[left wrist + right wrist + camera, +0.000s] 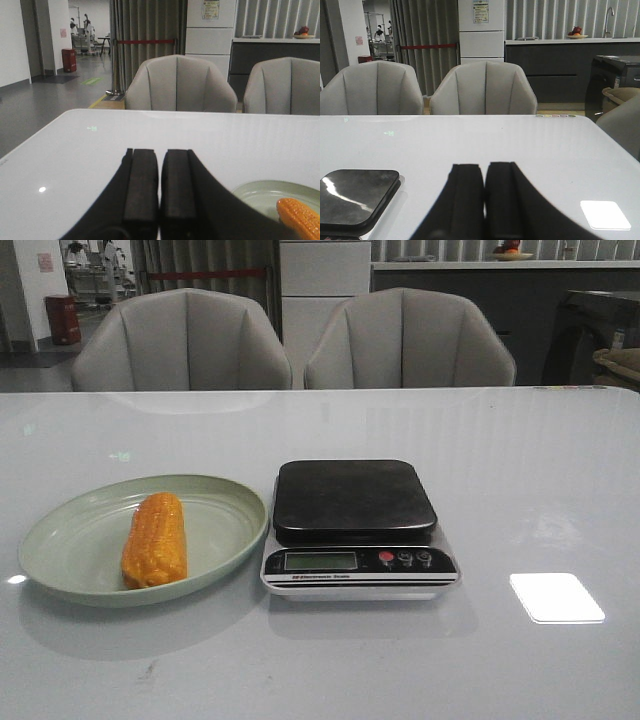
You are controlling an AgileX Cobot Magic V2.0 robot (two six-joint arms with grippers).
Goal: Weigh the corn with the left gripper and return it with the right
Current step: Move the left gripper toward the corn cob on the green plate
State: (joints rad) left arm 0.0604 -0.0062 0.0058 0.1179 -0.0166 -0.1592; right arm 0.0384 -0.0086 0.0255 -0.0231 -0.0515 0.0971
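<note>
Centrally, on the white glossy desk (540, 470), a black-topped electronic scale (356, 528) stood with its display and three buttons facing the camera, its platform bare. Just beside it, toward the robot's left, lay a pale green plate (60, 540), its rim nearly touching the scale's edge. The corn (156, 538) rested on its side on the plate, its long axis running roughly away from the camera. Neither arm appeared in the front view. The left hand (159, 200) hovered high over the desk with its two black fingers (141, 190) pressed together, gripping nothing; the plate's edge and one end of the corn showed beside it. The right hand (485, 205) likewise had its fingers together and held nothing, with a corner of the scale nearby. Two grey chairs (180, 340) stood behind the desk.
</note>
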